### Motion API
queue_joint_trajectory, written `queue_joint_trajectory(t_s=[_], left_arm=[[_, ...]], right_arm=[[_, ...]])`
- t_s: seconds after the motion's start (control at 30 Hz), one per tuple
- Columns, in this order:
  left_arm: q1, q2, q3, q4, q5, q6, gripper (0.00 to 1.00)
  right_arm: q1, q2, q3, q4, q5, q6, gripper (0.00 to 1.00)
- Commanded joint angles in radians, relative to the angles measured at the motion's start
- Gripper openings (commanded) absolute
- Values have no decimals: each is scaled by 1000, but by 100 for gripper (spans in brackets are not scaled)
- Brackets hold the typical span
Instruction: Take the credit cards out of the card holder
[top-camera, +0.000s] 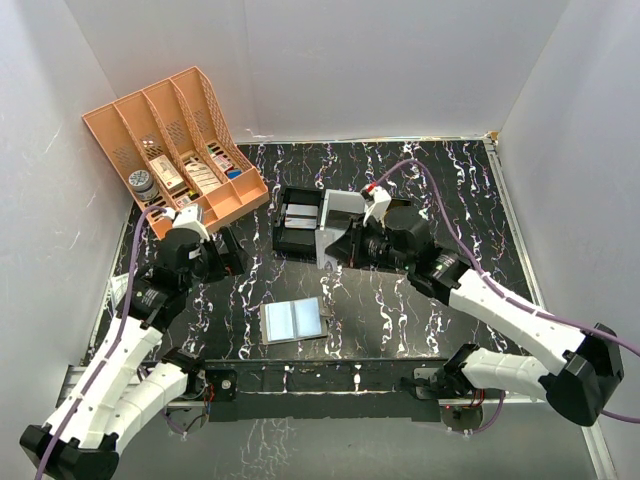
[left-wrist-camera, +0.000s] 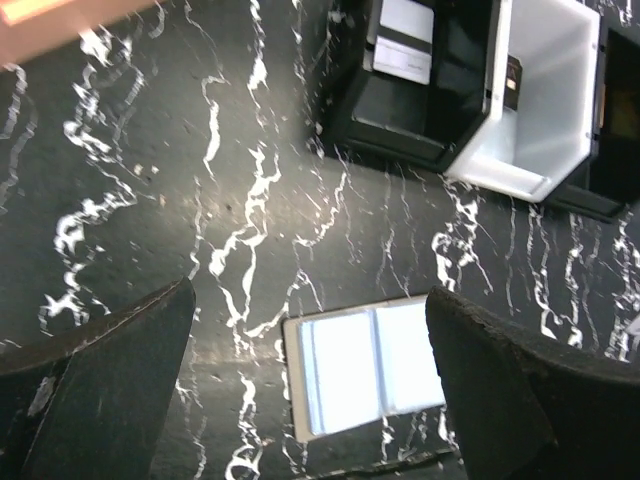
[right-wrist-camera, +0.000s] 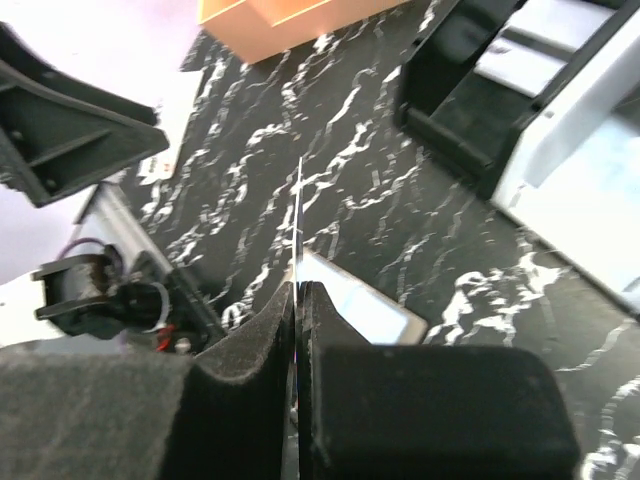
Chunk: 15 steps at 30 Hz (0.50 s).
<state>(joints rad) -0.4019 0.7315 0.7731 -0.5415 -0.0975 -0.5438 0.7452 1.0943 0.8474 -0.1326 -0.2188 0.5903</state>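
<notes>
Black, white-veined tabletop (top-camera: 420, 300). On it the card holder (top-camera: 292, 320) lies open and flat, on the base side of both pincers and roughly midway between them. Right gripper (right-wrist-camera: 299, 290) is pinched tight on one credit card (right-wrist-camera: 299, 220), seen edge-on, near the black tray (top-camera: 298, 222). Left gripper (left-wrist-camera: 310, 292) gapes wide, empty. The card holder sits well below and away from its fingertips, long axis across the gap.

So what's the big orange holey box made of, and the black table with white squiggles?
The big orange lattice organiser looks like moulded plastic, matte: one even colour, a grid of holes. The black tabletop with white veins looks like marble, perhaps only a printed pattern; it shines a little.
</notes>
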Motion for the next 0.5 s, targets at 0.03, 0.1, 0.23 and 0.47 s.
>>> queue_joint_trajectory(t_s=[0.03,0.1,0.23,0.47], left_arm=[[7,106,20,2,-17,115,99],[14,226,25,-8,34,94,99],[32,278,55,-14,6,88,99],[45,191,-11,12,-73,109,99]], right_arm=[[-1,-12,96,-183,166,-270,0],[0,13,121,-213,218,-299,0],[-1,68,181,-254,210,-306,0],[0,98,123,-158,176,-237,0]])
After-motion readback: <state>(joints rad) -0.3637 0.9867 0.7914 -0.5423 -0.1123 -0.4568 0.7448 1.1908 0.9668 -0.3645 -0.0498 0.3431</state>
